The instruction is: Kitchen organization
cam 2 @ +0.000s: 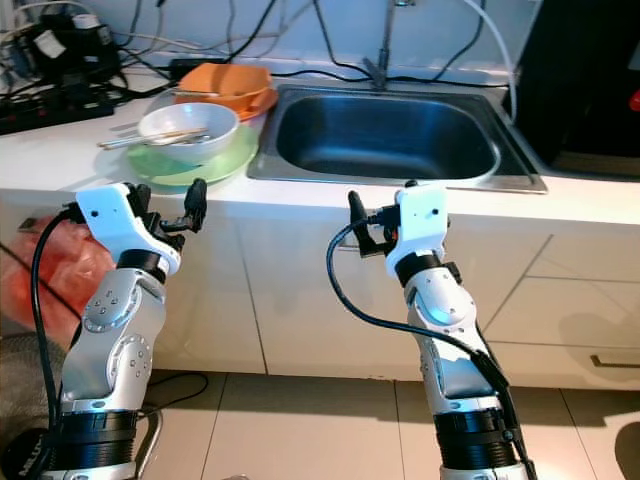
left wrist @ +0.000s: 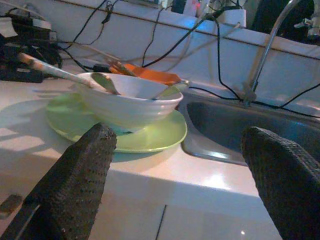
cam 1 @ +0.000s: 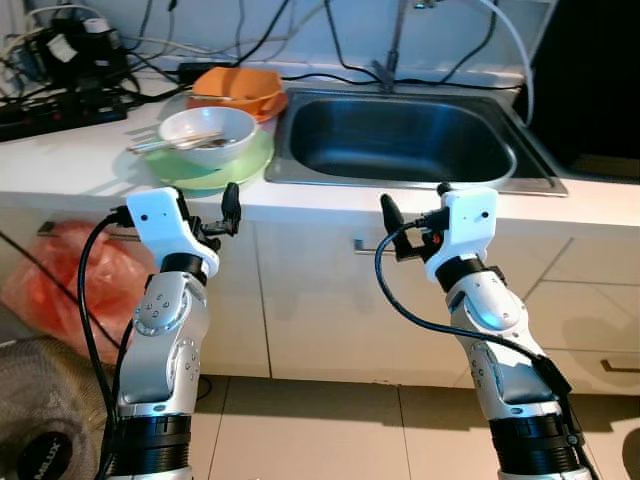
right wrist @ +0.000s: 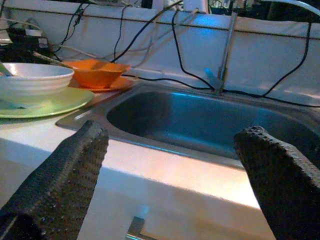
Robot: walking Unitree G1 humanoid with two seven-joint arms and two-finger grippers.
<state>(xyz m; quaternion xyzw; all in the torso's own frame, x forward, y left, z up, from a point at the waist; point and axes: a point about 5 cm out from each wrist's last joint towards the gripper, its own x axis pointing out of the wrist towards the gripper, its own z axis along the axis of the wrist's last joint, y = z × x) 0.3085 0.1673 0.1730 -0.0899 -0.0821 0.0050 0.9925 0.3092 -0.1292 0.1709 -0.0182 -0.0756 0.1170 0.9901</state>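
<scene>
A white bowl [cam 1: 207, 135] holding chopsticks and a spoon sits on a green plate [cam 1: 222, 168] on the white counter, left of the steel sink [cam 1: 400, 140]. Behind it an orange bowl [cam 1: 238, 88] rests on an orange plate. My left gripper [cam 1: 212, 216] is open, held in front of the counter edge just below the green plate; the left wrist view looks between its fingers [left wrist: 75, 185] at the white bowl [left wrist: 130, 102]. My right gripper [cam 1: 412, 222] is open and empty at the counter edge before the sink [right wrist: 200, 120].
Power strips and tangled cables [cam 1: 60, 60] crowd the counter's back left. The faucet [cam 1: 385, 60] rises behind the sink. White cabinet doors [cam 1: 320, 300] stand below the counter. A red plastic bag [cam 1: 70, 275] and a grey fan [cam 1: 40, 400] are on the floor at left.
</scene>
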